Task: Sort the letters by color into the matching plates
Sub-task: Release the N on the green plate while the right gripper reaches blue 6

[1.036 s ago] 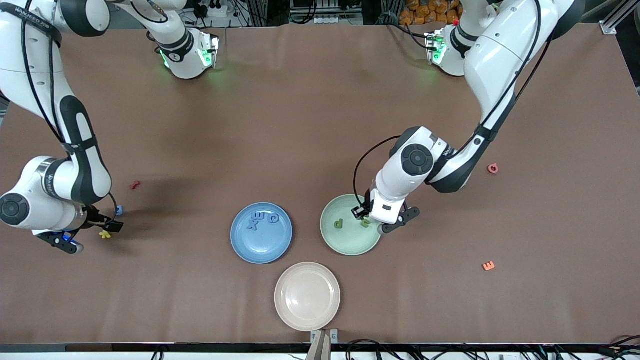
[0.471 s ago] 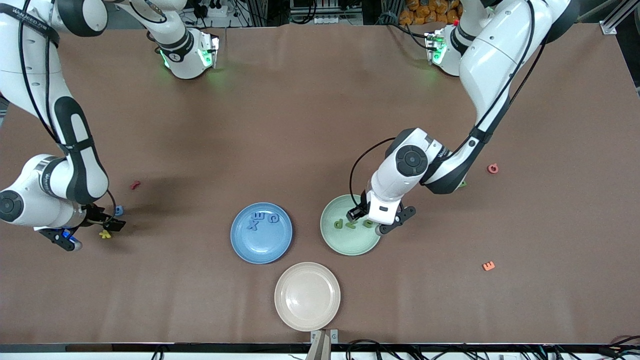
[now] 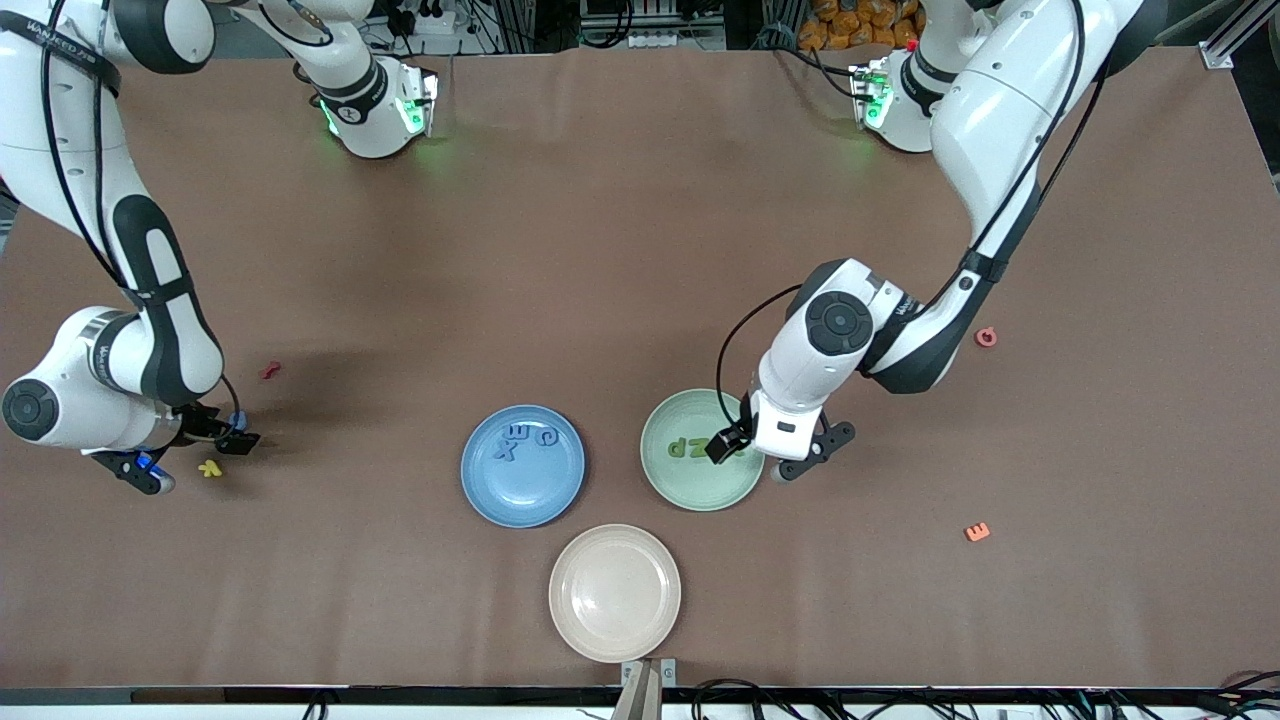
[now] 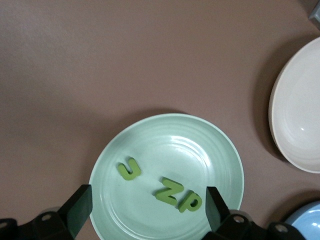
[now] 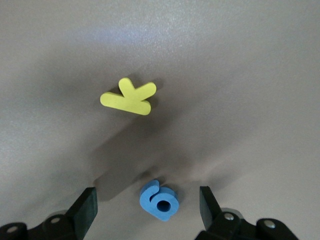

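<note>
The pale green plate [image 3: 700, 490] [image 4: 165, 145] holds three green letters [image 3: 690, 448]: a J [image 4: 130, 169], a Z [image 4: 169, 190] and a P [image 4: 190, 201]. My left gripper [image 3: 762, 456] [image 4: 147, 212] hangs open over that plate's edge, holding nothing. Beside it, the blue plate [image 3: 523, 490] carries three blue letters [image 3: 520, 440]. Near the right arm's end of the table, my right gripper [image 3: 190, 458] [image 5: 148, 212] is low and open, its fingers [image 5: 86, 210] standing on either side of a loose blue letter [image 3: 236, 420] [image 5: 159, 201] without touching it.
A yellow letter [image 3: 209, 467] [image 5: 129, 97] lies close to the blue one. A small red letter [image 3: 268, 370] sits nearby. A beige plate [image 3: 614, 592] [image 4: 300, 115] stands nearest the front camera. Toward the left arm's end lie a red letter [image 3: 986, 337] and an orange letter [image 3: 977, 532].
My left gripper opened and let a green letter drop into the green plate, then shifted toward the plate's edge. My right gripper crept closer around the blue letter.
</note>
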You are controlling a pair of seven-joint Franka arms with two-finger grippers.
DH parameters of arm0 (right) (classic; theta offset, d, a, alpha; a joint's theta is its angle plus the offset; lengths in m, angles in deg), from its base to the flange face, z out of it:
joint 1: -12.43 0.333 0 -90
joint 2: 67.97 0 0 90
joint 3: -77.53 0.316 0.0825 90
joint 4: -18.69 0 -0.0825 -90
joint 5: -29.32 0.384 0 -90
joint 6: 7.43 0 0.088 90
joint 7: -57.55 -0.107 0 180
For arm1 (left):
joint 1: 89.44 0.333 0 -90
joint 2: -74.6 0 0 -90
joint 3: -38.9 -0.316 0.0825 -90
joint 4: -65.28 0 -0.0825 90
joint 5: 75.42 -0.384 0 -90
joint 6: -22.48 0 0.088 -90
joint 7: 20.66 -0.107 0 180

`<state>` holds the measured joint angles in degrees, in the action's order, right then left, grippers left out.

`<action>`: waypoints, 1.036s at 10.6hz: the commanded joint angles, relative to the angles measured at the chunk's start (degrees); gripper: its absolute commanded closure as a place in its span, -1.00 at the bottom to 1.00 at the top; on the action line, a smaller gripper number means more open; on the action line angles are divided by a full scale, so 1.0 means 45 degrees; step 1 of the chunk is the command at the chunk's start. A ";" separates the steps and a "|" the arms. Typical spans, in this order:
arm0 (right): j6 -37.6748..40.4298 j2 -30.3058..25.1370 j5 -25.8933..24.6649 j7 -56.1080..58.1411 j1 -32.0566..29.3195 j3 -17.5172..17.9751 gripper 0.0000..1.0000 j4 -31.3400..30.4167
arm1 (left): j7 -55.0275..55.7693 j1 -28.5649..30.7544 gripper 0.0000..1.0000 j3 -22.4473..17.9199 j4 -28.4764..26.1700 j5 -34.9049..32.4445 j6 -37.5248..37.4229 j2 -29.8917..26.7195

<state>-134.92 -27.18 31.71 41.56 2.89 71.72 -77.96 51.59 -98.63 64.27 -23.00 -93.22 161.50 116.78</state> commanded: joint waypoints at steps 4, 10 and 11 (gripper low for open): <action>-0.0126 -0.0121 0.1520 0.2125 -0.0711 0.0256 -0.44 -0.0416 | -0.1346 0.0537 -1.00 -0.0892 -0.0224 -0.1083 -0.1499 -0.0348; -0.0008 -0.0121 0.1521 0.2146 -0.0712 0.0256 -0.06 -0.0397 | -0.5274 0.2179 -1.00 -0.0775 -0.3087 -0.1103 -0.2125 -0.1963; 0.0011 -0.0121 0.1521 0.2147 -0.0693 0.0256 0.03 -0.0416 | -0.5274 0.2179 -1.00 -0.0756 -0.3715 -0.1083 -0.2105 -0.2453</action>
<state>-134.72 -27.46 37.55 50.02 0.84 71.88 -78.57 28.08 -89.36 60.25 -30.03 -96.88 152.11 113.96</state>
